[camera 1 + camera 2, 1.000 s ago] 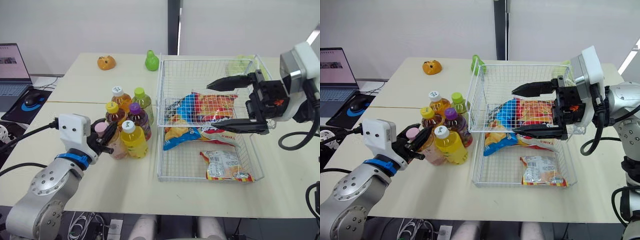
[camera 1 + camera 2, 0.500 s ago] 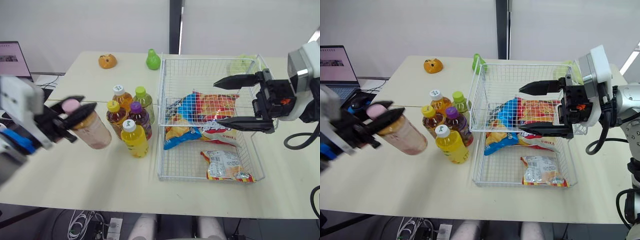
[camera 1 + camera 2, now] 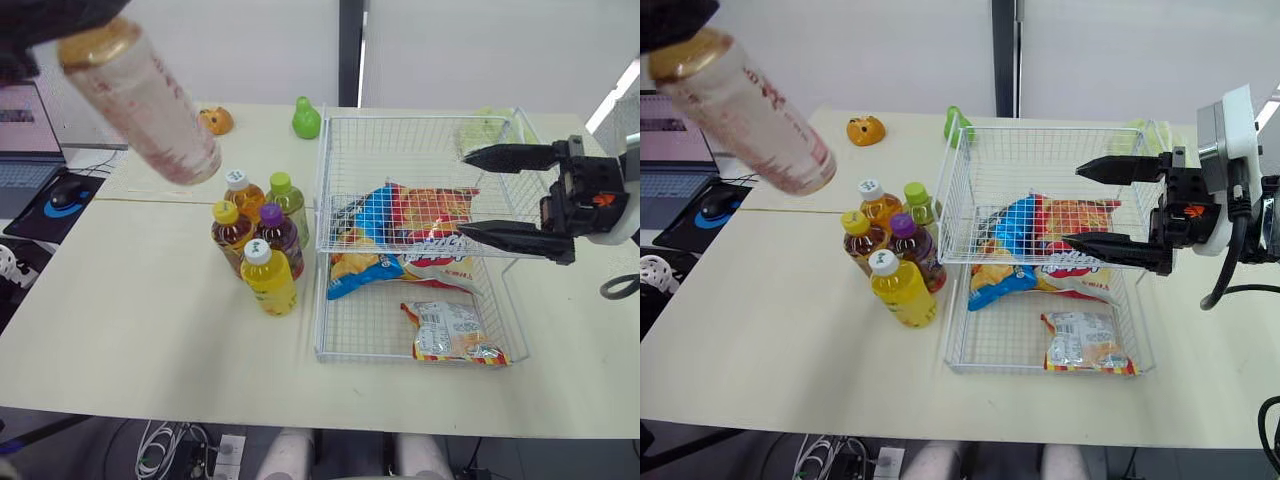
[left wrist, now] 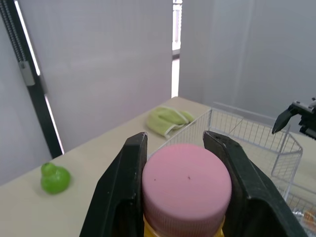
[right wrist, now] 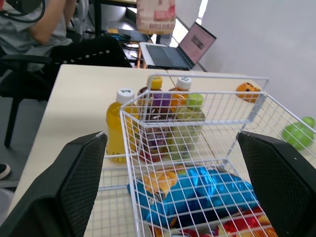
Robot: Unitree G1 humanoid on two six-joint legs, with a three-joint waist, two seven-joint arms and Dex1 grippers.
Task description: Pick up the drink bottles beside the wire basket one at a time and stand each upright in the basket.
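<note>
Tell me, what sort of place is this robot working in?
Probably an office or a lab test room: a laptop sits open, a person is seated nearby, and a plain table is staged with drink bottles and a wire basket of snack packs.

Pink-capped bottle point(image 3: 140, 105): pale pink label, red lettering, amber band near the neck. On the cream table point(image 3: 150, 320): yellow bottle point(image 3: 269, 282) with white cap, dark bottle point(image 3: 276, 238) with purple cap, amber bottle point(image 3: 229, 228) with yellow cap, orange bottle point(image 3: 241, 193) with white cap, pale green bottle point(image 3: 285, 197) with green cap. White wire basket point(image 3: 420, 135) with blue, red-orange and yellow snack bags point(image 3: 410, 215); green toy point(image 3: 305, 119); orange toy point(image 3: 213, 122).
</note>
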